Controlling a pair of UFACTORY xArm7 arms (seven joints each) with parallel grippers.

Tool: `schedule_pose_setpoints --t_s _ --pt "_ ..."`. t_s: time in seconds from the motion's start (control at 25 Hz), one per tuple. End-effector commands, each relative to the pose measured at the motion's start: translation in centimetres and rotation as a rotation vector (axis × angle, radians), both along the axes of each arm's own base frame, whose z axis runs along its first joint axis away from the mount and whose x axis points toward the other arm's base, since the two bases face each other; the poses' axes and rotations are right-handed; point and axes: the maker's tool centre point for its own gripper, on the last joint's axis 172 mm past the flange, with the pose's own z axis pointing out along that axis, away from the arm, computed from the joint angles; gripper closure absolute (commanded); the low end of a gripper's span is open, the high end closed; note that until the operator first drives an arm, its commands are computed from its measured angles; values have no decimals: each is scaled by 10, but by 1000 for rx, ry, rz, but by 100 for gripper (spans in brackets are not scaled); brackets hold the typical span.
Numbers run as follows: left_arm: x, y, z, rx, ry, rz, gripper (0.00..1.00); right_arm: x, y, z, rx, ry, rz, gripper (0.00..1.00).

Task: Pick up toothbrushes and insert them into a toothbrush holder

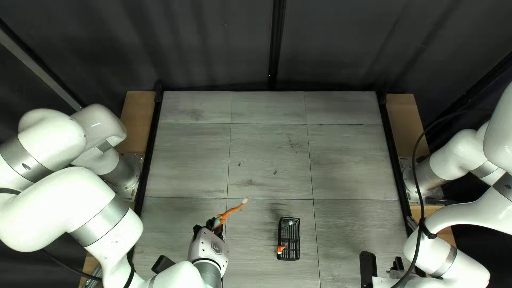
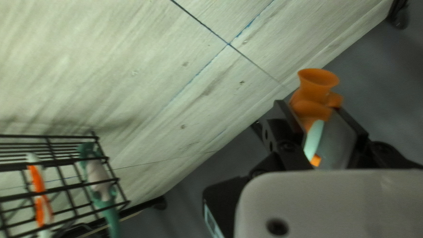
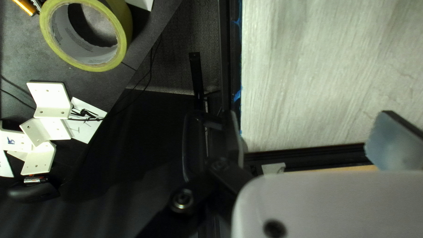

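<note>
The orange toothbrush (image 1: 233,210) is held up aslant, its long axis diagonal, its flared end pointing toward the far right of the table (image 1: 266,160). The robot's left hand (image 1: 216,226) pinches it between both fingers. To the right is the black basket (image 1: 288,256), holding an orange-and-white brush (image 2: 38,194) and a green-and-grey brush (image 2: 99,176). The right hand (image 1: 398,263), near the right edge, is spread wide, gripping nothing.
</note>
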Motion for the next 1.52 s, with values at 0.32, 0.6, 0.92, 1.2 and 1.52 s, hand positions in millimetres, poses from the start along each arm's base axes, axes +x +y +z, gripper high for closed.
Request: schedule_pose_setpoints --t_s 0.32,0.6,0.92,1.2,1.52 --pt "12 -2 -2 10 -10 -26 100 54 -88 84 -56 -64 48 0" --pt "12 -2 -2 10 -10 -26 100 86 -159 142 -62 -207 118 0" --pt "12 -2 -2 10 -10 -26 100 91 -143 149 -109 -195 176 0" --pt "12 -2 -2 10 -10 -26 100 81 -157 141 -73 -306 35 0" --pt "12 -2 -2 10 -10 -26 100 133 -215 165 -55 -485 -141 0"
